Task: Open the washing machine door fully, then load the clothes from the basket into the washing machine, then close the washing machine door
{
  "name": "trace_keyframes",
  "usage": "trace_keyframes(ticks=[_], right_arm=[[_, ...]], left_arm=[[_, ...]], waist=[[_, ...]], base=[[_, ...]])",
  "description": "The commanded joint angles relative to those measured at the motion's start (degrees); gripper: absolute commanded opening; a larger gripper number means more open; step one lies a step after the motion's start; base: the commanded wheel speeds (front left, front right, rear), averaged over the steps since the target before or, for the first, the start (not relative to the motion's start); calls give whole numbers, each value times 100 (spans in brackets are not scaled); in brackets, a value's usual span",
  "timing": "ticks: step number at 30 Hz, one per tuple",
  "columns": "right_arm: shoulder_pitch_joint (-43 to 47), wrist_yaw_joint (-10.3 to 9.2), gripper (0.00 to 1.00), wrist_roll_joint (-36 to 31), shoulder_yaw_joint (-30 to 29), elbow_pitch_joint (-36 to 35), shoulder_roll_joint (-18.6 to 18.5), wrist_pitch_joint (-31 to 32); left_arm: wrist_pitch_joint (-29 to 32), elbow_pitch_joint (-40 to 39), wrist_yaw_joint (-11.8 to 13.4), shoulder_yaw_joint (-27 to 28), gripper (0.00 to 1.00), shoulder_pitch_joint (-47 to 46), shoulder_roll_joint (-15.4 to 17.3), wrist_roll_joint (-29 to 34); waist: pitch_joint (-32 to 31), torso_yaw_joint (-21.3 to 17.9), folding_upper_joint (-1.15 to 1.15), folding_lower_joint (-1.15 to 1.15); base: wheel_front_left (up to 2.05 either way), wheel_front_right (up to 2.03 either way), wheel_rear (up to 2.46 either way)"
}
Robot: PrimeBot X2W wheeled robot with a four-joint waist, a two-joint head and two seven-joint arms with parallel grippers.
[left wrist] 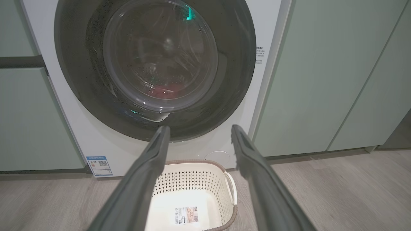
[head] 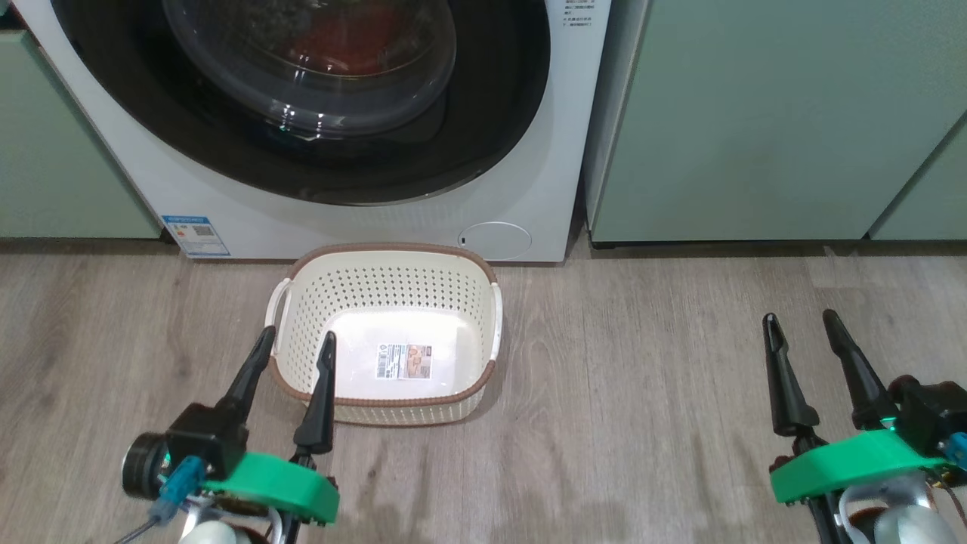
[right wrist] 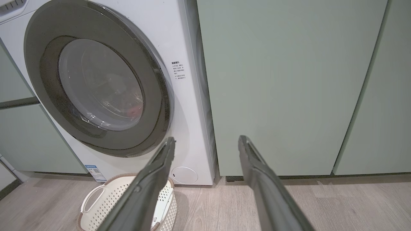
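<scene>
Head looks down, wrists forward; all share washing machine (head: pixel 363 223), basket (head: pixel 393 291).

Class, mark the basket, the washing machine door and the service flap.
basket (head: pixel 393 247), head view, brown rim.
washing machine door (left wrist: pixel 74 80), left wrist view, black rim.
service flap (head: pixel 495 242), head view, its centre.

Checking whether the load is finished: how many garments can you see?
1: a red garment inside the washing machine, behind its closed door. The basket holds just its label. Others may be hidden further inside.

Closed washing machine door (right wrist: pixel 93 80), red clothes (right wrist: pixel 135 110) behind it, basket (right wrist: pixel 112 192) below
</scene>
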Motion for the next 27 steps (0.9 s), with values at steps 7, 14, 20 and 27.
trace_keyframes(ticks=[7,14,20,27], right_arm=[[-166,-2,100,36,123,-196,-21,-50],[-190,-2,100,57,113,-187,-20,-93],[-196,-2,100,70,121,-174,-20,-129],[5,0,0,191,32,181,4,-90]], left_arm=[[-16,-185,78,140,100,-172,116,-70],[-14,-177,92,121,100,-197,137,-96],[-17,-175,109,103,100,-206,155,-119],[31,180,83,-53,0,11,55,-233]], waist=[[23,10,0,0],[43,12,0,0],[54,3,0,0],[48,6,0,0]], base=[[0,0,0],[0,0,0],[0,0,0],[0,0,0]])
